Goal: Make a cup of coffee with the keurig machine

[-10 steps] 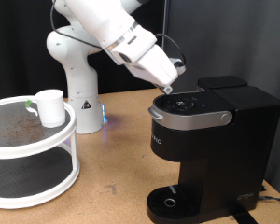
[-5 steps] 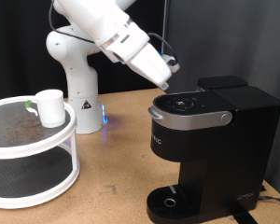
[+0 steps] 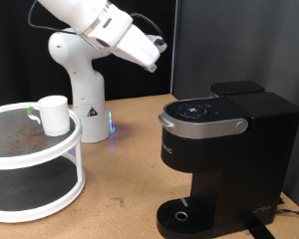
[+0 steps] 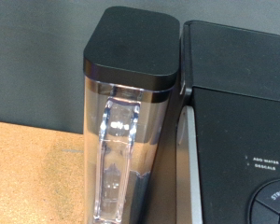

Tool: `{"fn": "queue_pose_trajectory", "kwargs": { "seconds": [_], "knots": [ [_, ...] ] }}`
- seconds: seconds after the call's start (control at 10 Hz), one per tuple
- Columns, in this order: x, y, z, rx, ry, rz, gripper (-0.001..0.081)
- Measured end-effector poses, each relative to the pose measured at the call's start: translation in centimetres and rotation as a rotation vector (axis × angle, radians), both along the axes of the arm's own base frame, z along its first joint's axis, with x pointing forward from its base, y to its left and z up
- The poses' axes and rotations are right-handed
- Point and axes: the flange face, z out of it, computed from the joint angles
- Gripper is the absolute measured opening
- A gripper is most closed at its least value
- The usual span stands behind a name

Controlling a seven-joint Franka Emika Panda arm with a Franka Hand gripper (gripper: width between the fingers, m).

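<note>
Exterior view: keurig machine (image 3: 224,149) sits at the right, lid down, drip tray bare. Your cup of coffee (image 3: 54,115), a white mug, is on the 2-tier stand (image 3: 35,159) at the left, well apart from it. In 1 s the gripper (image 3: 154,47) has lifted off the button panel and pulled up-left, holding nothing; can't tell if its fingers are open. Arm now angles high, and the wrist view shows the water tank (image 4: 131,121).

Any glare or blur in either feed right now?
Wrist view: sharp overall, bright reflection streaks on the clear plastic water tank beside the boxy matte-black coffee maker. Exterior view: evenly lit, soft shadows under the machine; the white arm's end effector looks slightly soft; small blue glow at the arm's base.
</note>
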Motion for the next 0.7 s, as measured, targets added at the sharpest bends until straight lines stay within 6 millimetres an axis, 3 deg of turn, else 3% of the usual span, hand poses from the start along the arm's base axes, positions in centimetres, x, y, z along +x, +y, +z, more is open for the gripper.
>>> {"fn": "queue_pose_trajectory", "kwargs": {
  "seconds": [0.4,0.7],
  "knots": [
    [0.1,-1.2,-0.4,-0.067,-0.035,-0.256,0.0003],
    [-1.9,-4.6,0.9,-0.027,-0.025,-0.312,0.0003]
  ]
}}
